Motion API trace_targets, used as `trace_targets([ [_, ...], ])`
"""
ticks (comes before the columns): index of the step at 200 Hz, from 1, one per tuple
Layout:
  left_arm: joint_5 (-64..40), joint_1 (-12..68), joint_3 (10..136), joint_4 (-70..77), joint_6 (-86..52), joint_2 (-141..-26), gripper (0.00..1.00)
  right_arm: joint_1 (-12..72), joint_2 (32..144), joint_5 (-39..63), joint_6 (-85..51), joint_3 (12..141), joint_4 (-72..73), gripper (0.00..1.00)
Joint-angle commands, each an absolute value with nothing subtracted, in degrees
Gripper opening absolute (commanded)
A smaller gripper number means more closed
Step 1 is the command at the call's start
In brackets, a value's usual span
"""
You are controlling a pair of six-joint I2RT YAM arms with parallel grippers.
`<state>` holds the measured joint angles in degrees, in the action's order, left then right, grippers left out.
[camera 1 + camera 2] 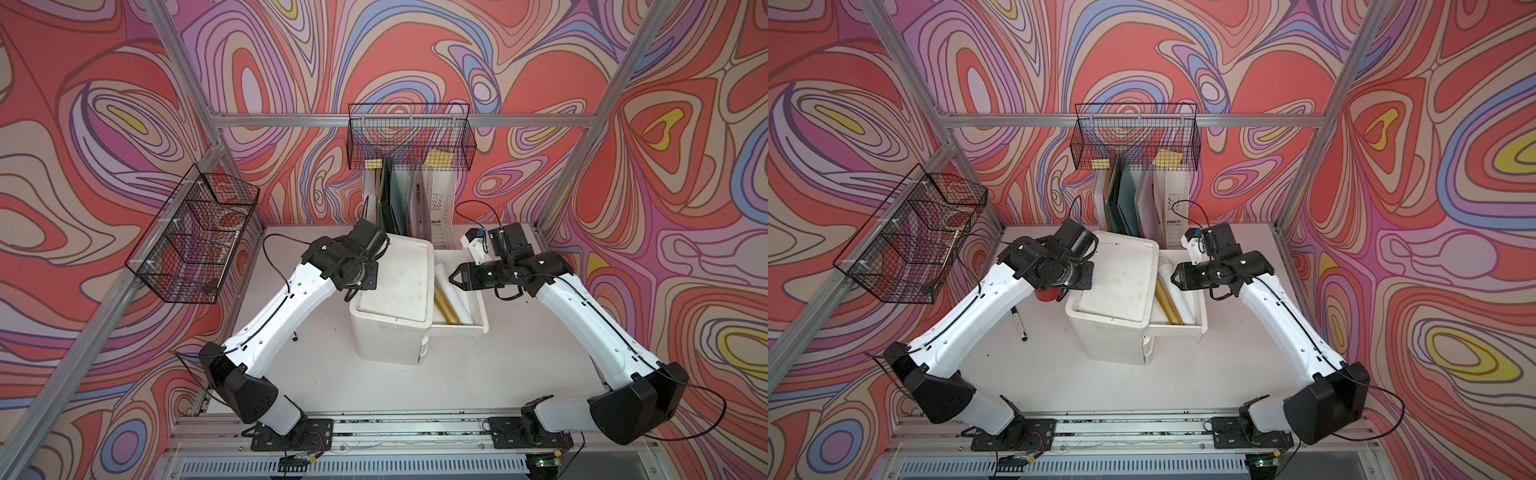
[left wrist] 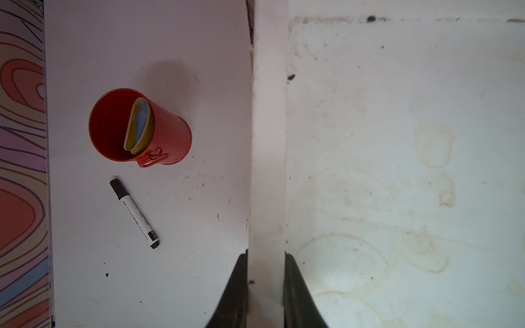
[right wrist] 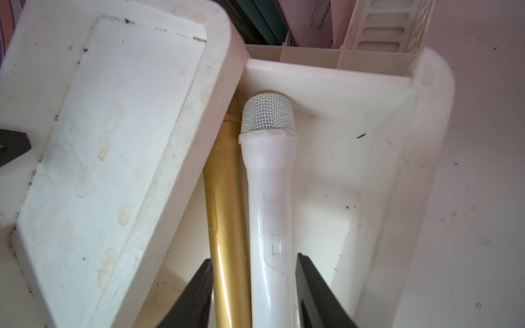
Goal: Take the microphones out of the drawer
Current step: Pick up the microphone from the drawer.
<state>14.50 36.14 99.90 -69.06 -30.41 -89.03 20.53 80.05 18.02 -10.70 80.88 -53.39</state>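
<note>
The white drawer (image 1: 478, 322) stands pulled out to the right of the white drawer unit (image 1: 395, 291). In it a white microphone (image 3: 270, 184) and a gold microphone (image 3: 224, 184) lie side by side; both top views show them too. My right gripper (image 3: 254, 258) reaches into the drawer, open, one finger outside each microphone so that it straddles both handles. A slim gap shows on the white one's side. My left gripper (image 2: 267, 252) is shut on the raised rim (image 2: 268, 142) at the left edge of the unit's top.
A red cup (image 2: 159, 136) with a yellow item inside and a black-capped marker (image 2: 135, 213) sit on the table left of the unit. Behind the unit a white file holder (image 1: 440, 199) holds folders. Wire baskets hang at the left (image 1: 195, 237) and back (image 1: 411, 137).
</note>
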Motion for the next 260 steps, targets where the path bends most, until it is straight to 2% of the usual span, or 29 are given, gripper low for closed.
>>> trace_targets([
  [1, 22.3, 35.1, 98.1, -75.8, -30.2, -89.6, 0.0, 22.0, 82.4, 15.6, -9.1, 83.2, -53.7, 0.47],
  [86, 21.3, 35.1, 98.6, -75.6, -30.3, -89.7, 0.0, 25.9, 89.1, 5.0, -8.2, 85.3, -54.1, 0.47],
  [205, 21.6, 35.0, 99.0, -75.8, -30.2, -89.6, 0.0, 29.5, 93.5, -2.1, -12.5, 84.6, -55.0, 0.47],
  [260, 21.9, 35.0, 98.7, -75.6, -30.0, -89.6, 0.0, 29.6, 91.1, -2.1, -14.5, 82.8, -53.3, 0.36],
])
